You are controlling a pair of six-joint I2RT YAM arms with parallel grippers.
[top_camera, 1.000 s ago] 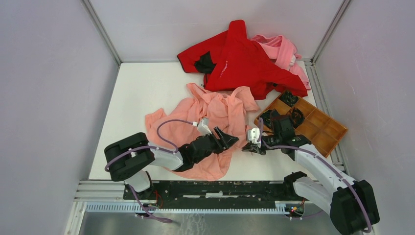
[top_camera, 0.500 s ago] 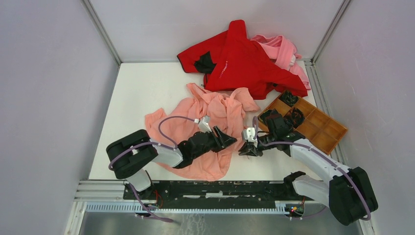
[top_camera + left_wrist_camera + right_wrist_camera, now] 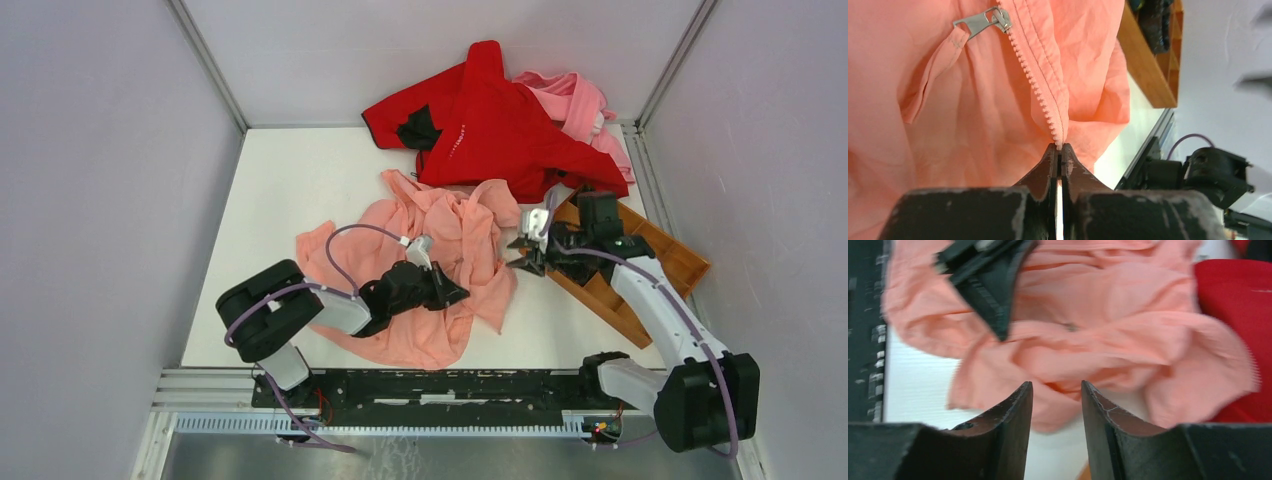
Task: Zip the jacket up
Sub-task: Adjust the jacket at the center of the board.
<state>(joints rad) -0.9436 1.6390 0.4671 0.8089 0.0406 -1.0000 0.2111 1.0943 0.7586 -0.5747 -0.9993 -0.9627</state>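
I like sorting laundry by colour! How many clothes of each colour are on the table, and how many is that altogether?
salmon-pink jacket: 1
red garment: 1
pale pink garment: 1
Total: 3 clothes

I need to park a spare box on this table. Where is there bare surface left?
Widest bare table is far-left, bordered by the left wall, the red garment and the jacket. A smaller patch lies near-right, between the jacket's hem, the wooden tray and the table's near edge. Far-right is crowded with the red garment, the pink garment and the tray.
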